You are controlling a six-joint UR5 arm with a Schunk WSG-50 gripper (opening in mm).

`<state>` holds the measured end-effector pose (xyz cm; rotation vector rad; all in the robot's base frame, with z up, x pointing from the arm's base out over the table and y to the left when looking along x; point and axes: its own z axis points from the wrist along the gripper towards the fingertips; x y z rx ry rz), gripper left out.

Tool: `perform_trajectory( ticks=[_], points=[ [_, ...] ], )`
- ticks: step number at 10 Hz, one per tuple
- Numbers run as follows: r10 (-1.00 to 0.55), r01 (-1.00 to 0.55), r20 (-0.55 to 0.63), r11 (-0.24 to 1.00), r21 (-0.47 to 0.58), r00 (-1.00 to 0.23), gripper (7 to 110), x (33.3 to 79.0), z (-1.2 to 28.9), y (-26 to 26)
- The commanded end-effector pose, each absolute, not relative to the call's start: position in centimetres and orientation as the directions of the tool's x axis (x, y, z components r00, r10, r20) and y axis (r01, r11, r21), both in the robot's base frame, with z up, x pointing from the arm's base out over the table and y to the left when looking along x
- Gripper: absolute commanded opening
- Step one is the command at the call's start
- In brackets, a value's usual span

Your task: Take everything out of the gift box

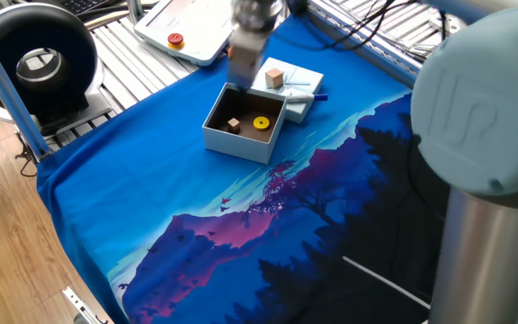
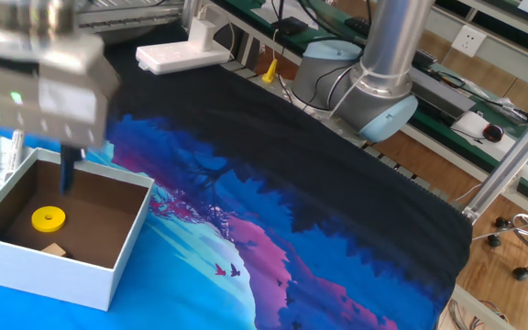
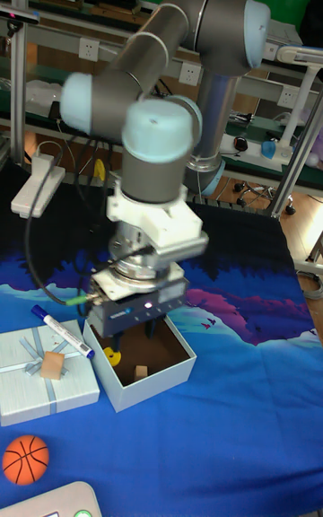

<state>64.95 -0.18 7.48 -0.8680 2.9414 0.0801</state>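
Two small things remain inside the square pale blue-white cardboard gift box [image 1: 245, 123] with the brown interior, which stands on the blue landscape-printed cloth of the desk [image 1: 178, 180]. Just beside the box lies the flat pale-blue lid with a ribbon [image 3: 45, 376]. On the lid rest one small wooden cube [image 3: 54, 365] and the blue-and-white pen [image 3: 63, 331]. The orange ball [image 3: 26, 459] lies on the cloth near the lid. Inside the box I see the yellow disc with a dark centre hole [image 2: 49, 218] and a second wooden cube [image 2: 54, 249].

The robot's hand [image 2: 26, 170] hangs over the open box with its dark fingers [image 2: 65, 172] apart and empty, both of them still above the rim.

To do this step well, I think the hand should come straight down and stay away from the tall walls. The disc is thin and flat, so the fingers must reach almost to the floor and close across its edge.

Only the tall fixed view shows the ball, since the hand covers that corner in one fixed view. The other fixed view looks best into the box, but it leaves out the ball and the cube on the lid.
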Motion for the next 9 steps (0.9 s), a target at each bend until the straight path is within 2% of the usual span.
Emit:
perform_trajectory(
  ticks=[1,3,4,6,9],
  points=[
    [-0.459,-0.462,-0.075,0.886,0.038,-0.885,44,63.3,4.4,3.7],
    [-0.468,-0.473,-0.080,0.879,0.058,-0.880,44,62.0,2.5,2.8],
    [-0.433,-0.435,-0.064,0.900,0.025,-0.899,22,61.6,2.0,0.9],
    [-0.266,-0.262,-0.036,0.961,-0.090,-0.963,22,61.1,1.4,-3.6],
    [-0.204,-0.199,-0.043,0.974,-0.105,-0.978,22,61.1,0.5,-4.8]
  ],
)
